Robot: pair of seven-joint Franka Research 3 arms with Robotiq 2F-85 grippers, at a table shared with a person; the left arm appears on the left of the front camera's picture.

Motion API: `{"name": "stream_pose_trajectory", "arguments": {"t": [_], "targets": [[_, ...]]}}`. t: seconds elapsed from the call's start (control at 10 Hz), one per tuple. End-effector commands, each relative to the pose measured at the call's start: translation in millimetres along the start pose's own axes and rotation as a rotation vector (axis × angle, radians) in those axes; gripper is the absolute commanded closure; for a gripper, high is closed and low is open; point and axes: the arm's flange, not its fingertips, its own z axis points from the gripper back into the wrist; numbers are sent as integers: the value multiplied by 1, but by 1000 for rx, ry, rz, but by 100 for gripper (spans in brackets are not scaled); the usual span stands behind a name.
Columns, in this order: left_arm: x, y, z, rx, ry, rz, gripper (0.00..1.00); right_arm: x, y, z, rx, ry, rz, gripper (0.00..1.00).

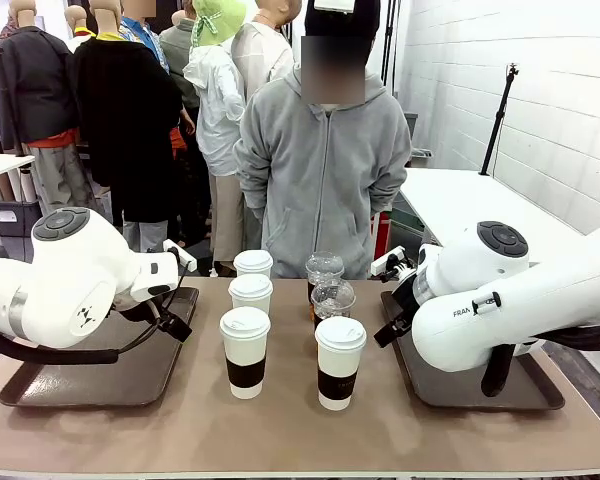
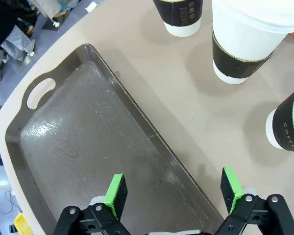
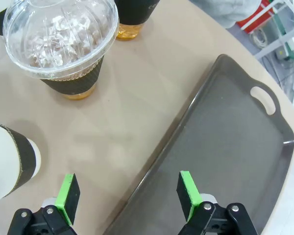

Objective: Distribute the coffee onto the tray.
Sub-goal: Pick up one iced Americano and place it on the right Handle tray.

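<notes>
The coffee stands in a tight cluster at the middle of the worktop (image 1: 280, 435), between the left tray (image 1: 80, 385) and the right tray (image 1: 460, 388); no cup is on either tray yet. Nearest are two paper cups (image 1: 245, 352), side by side, with two more behind them in the left column. On the right, behind the near pair, stand the two dome-lidded cups (image 1: 332, 299), with a person in a grey hoodie at the far edge.

The paper cups probably crush if squeezed hard, and their lids could pop off, so the dark sleeve is the safest place to hold: it is stiffer and less slick. The clear plastic cups look thin and slippery, and liquid would slosh if they were tipped. Their dark band is the likeliest hold, kept below the dome.

The left wrist view shows the left gripper (image 2: 174, 188) with its jaws wide apart and holding nothing, above the inner rim of its tray, whose cut-out handle is plain here. Three sleeved cups stand just beyond it. The right wrist view shows the right gripper (image 3: 127, 193), jaws also spread and bare, straddling the rim of its tray. It looks down through one dome and shows amber drink under the band, which is hard to make out from the front. The front view alone gives the count and the rows.
</notes>
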Motion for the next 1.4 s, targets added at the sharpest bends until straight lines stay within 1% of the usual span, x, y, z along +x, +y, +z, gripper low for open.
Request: {"name": "stream_pose_trajectory", "arguments": {"t": [0.0, 0.4, 0.8, 1.1, 1.3], "targets": [[0, 0, 0, 0, 0, 0, 0, 0, 0, 0, 0, 0, 0, 0], [0, 0, 0, 0, 0, 0, 0, 0, 0, 0, 0, 0, 0, 0], [24, -5, 52, 25, -42, -46, 0, 9, -8, 52, -50, -55, 8, 0], [48, -4, 102, 66, -68, -76, 0, 16, -3, 94, -53, -90, 48, 0], [57, -5, 126, 92, -94, -92, 0, 19, 1, 111, -74, -92, 65, 0]]}}
